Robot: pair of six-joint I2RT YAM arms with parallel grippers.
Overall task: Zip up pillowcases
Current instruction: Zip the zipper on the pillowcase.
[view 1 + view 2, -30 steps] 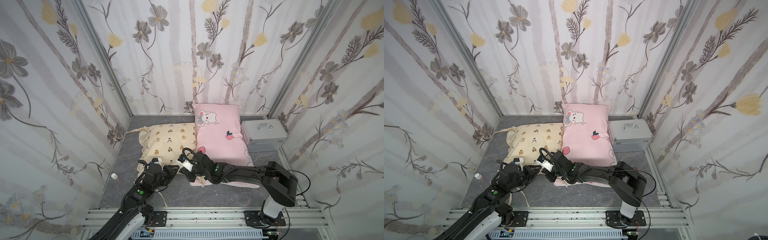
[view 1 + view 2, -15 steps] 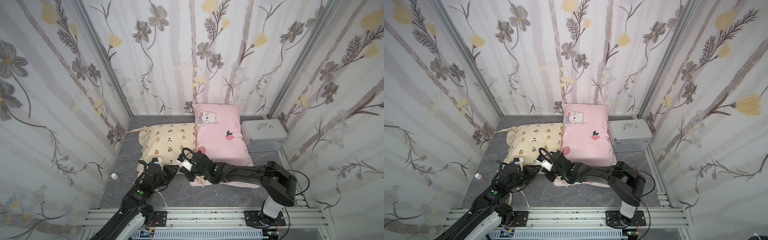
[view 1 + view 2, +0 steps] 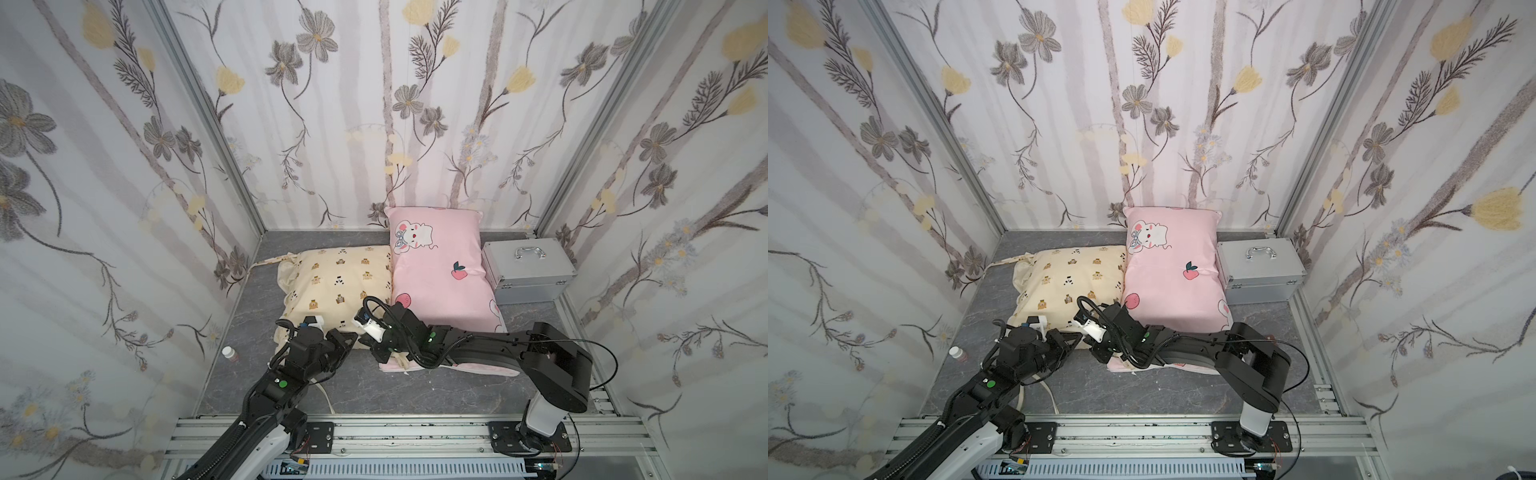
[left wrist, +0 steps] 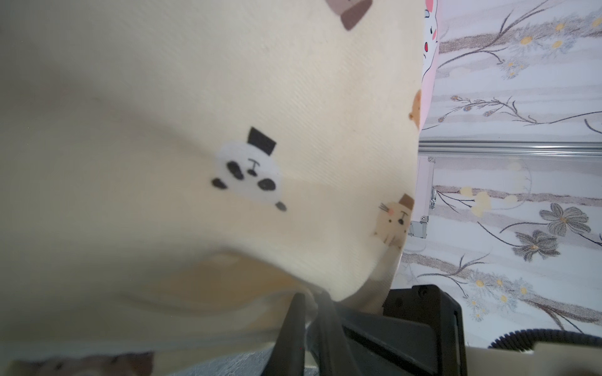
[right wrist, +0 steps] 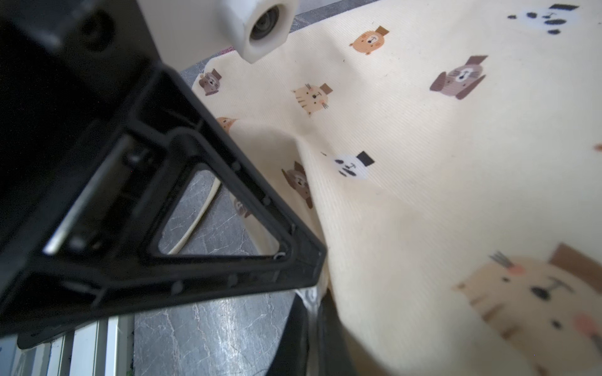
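Observation:
The cream pillowcase with small bears lies at the left on the grey floor. The pink pillowcase lies beside it, touching it on its right. Both grippers meet at the cream pillowcase's near right corner. My left gripper is shut on the corner's fabric edge; in the left wrist view its jaws pinch a thin fold. My right gripper reaches across the pink pillowcase's near end. Its jaws are shut on the same cream edge. I cannot see a zipper pull.
A silver metal case with a handle stands to the right of the pink pillow. A small white bottle stands near the left wall. A cream strap trails on the floor under my left arm. An aluminium rail borders the front.
My left gripper's jaws have closed on the cream corner. Both arms stay almost where they were.

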